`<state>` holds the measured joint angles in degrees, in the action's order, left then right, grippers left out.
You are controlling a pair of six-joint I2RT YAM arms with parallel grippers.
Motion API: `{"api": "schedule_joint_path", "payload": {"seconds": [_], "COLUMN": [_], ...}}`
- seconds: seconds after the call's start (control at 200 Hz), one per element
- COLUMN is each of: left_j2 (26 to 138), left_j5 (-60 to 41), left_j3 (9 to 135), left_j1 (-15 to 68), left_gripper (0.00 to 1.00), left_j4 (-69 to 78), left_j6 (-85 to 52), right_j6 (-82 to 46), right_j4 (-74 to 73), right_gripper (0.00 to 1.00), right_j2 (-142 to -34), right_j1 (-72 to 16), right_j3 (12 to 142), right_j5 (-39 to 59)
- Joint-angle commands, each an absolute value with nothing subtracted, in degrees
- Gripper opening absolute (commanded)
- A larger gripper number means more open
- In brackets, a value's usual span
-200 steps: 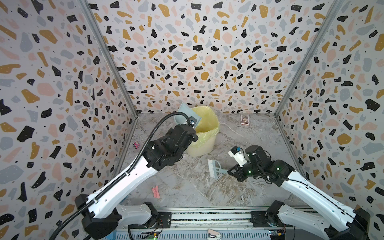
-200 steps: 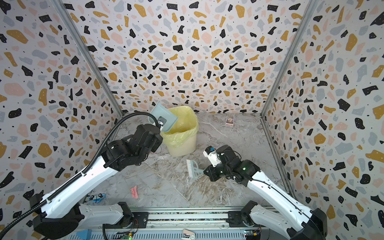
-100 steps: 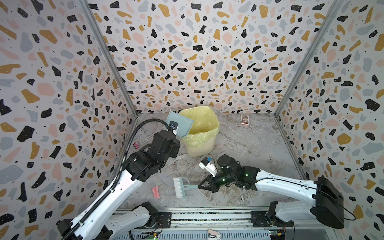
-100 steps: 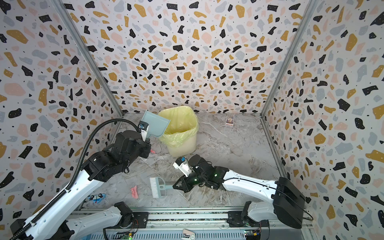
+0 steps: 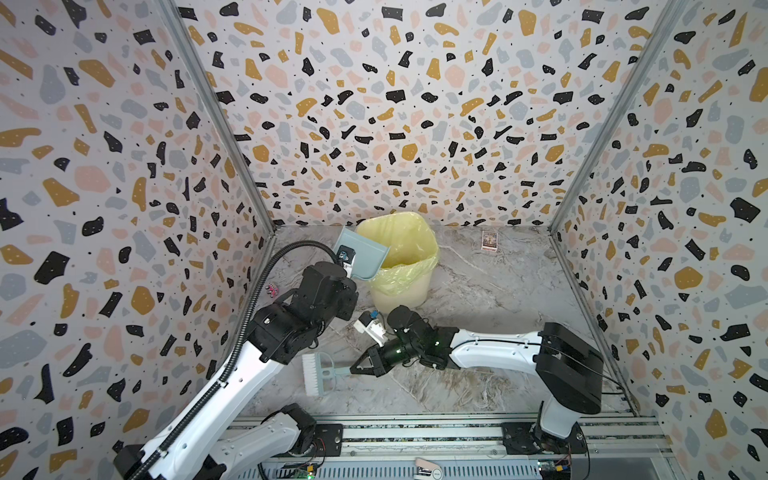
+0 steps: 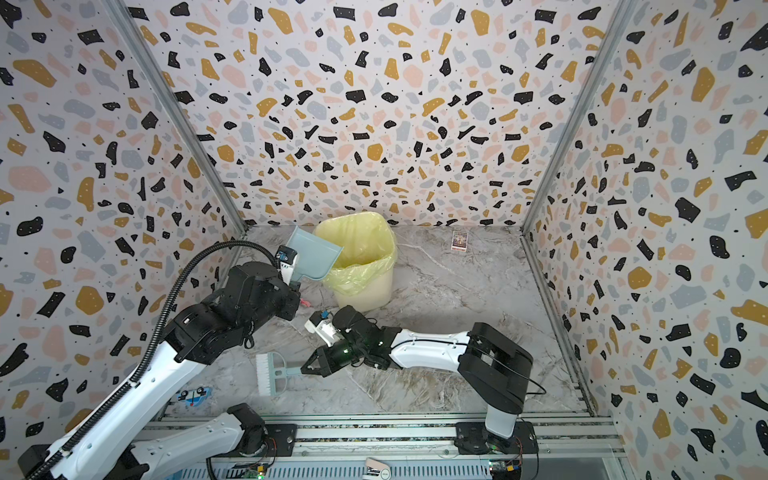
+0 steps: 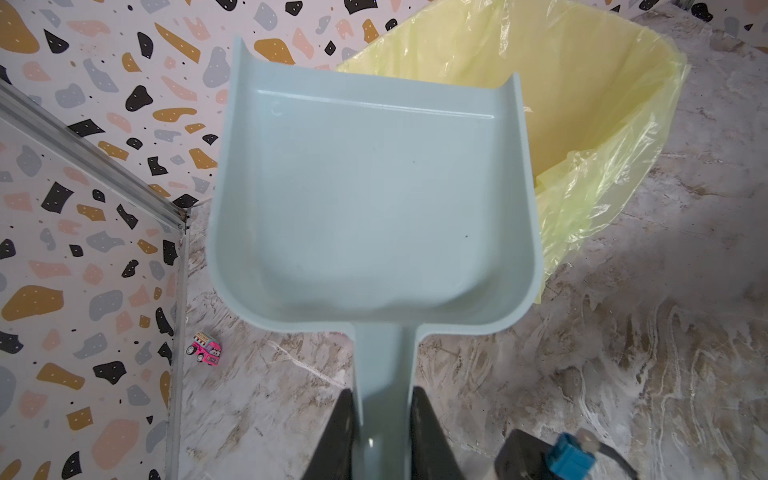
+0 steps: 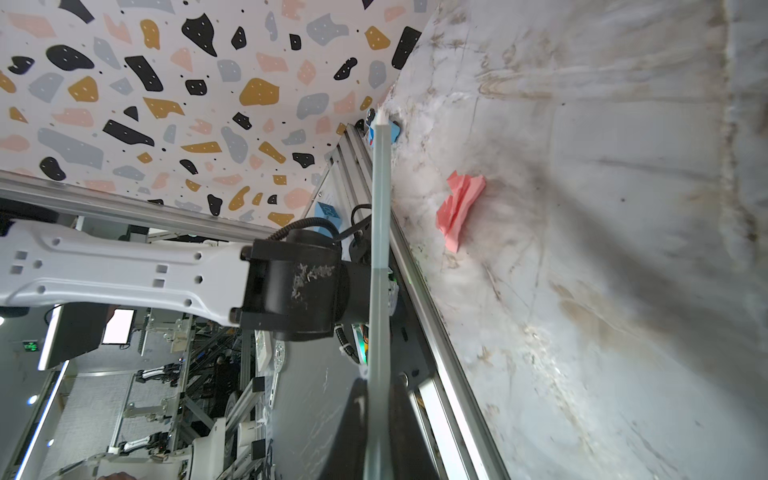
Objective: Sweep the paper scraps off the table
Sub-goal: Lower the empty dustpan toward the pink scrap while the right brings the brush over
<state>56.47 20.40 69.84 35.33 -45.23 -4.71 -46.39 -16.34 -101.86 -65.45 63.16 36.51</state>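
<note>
While the left gripper (image 7: pixel 382 419) pinches the dustpan (image 7: pixel 374 187) handle beside the bin (image 5: pixel 401 286), the right gripper (image 5: pixel 358 369) clamps the brush (image 5: pixel 318 374) near a pink paper scrap (image 8: pixel 459 212) on the table (image 5: pixel 498 282).

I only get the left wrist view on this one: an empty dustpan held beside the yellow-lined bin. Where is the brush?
Observer: The right claw is shut on the handle of the brush. It is at the front of the table, near the front rail, as both top views show.
Reviewer: Any paper left to sweep?
Observer: Yes. The right wrist view shows one pink paper scrap lying on the table close to that rail, apart from the brush.
</note>
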Motion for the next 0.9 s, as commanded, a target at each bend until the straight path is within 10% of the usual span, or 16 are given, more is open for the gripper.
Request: {"api": "schedule_joint_path", "payload": {"seconds": [0.0, 0.536, 0.896], "left_j2": [54.6, 52.1, 51.5], "left_j5": [19.4, 19.4, 19.2], "left_j3": [69.1, 67.2, 66.6], "left_j1": [34.6, 34.0, 33.9], "left_gripper": [0.0, 0.0, 0.0], "left_j4": [-45.5, -46.6, -46.1], "left_j6": [-3.8, -4.5, -5.2], "right_j6": [-48.0, -43.8, -44.5], "right_j4": [-17.5, -0.1, 2.9], "right_gripper": [0.0, 0.0, 0.0], "right_j2": [-105.1, -120.1, -108.6], "right_j1": [-65.9, -67.1, -63.8], "right_j3": [68.4, 86.2, 70.9], "right_j5": [38.7, 36.0, 29.3]}}
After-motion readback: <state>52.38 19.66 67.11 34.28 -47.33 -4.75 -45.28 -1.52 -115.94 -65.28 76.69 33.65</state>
